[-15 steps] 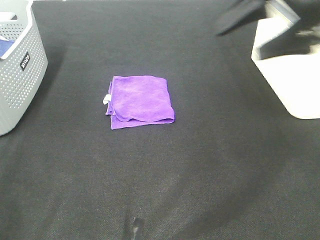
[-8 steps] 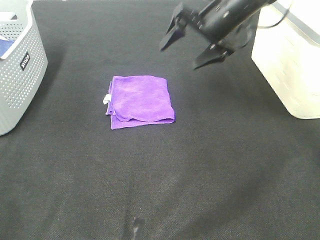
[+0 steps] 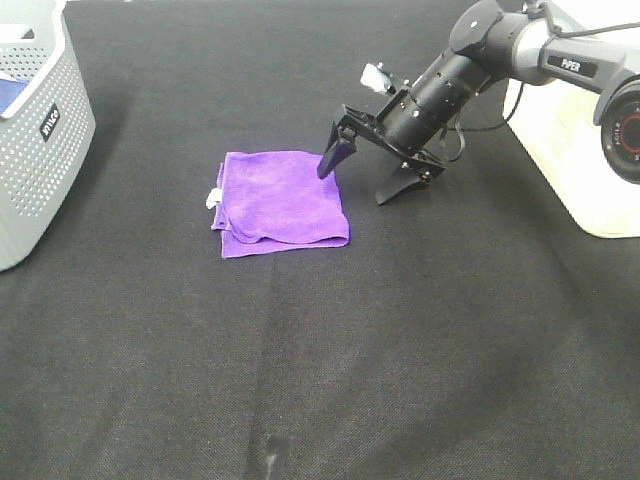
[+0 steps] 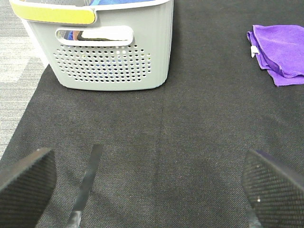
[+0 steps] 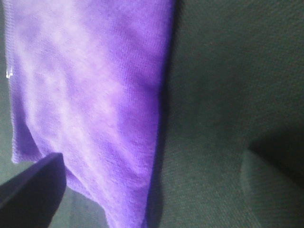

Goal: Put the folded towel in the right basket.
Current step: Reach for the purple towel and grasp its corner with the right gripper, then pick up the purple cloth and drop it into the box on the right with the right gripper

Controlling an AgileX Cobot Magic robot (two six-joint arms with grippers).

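Observation:
The folded purple towel lies flat on the black cloth, left of centre. It also shows in the left wrist view and fills the left half of the right wrist view. My right gripper is open, low over the towel's right edge, one finger above the towel's corner and the other on the cloth side. The right basket is white and stands at the far right. My left gripper is open and empty, far from the towel, near the grey basket.
A grey perforated basket stands at the far left, also in the left wrist view, with something blue inside. The black cloth covers the table. Grey floor shows past its edge.
My right arm has swung from over the white basket leftward and down, until its open gripper hangs at the towel's right edge. The towel has not moved.

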